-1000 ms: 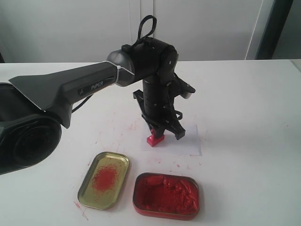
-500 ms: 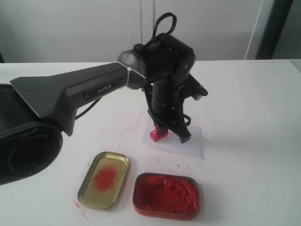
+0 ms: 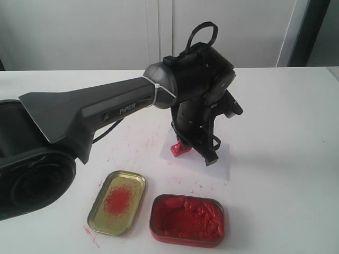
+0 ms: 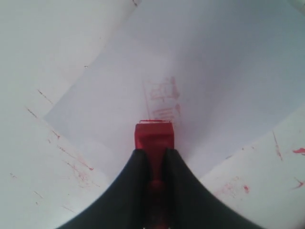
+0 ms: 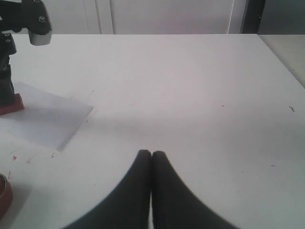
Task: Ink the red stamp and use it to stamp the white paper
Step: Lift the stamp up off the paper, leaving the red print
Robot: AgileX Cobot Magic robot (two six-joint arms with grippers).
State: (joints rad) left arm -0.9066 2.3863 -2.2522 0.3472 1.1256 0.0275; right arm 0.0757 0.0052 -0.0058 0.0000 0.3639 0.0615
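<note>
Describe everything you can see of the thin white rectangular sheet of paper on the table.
The thin white rectangular paper sheet lies flat on the white table. It looks plain, smooth and slightly bluish. One faint red stamped imprint marks it. The small red stamp block, pinched in the left gripper, stands over the sheet beside that imprint; whether its base touches cannot be told.

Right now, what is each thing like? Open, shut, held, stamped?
left fingers: shut on the red stamp.
right fingers: shut, holding nothing.
red stamp: held upright at the white paper.
white paper: lying flat, faint red print on it.
gold tin: open, red smear inside.
red tin: open, full of red paste.
</note>
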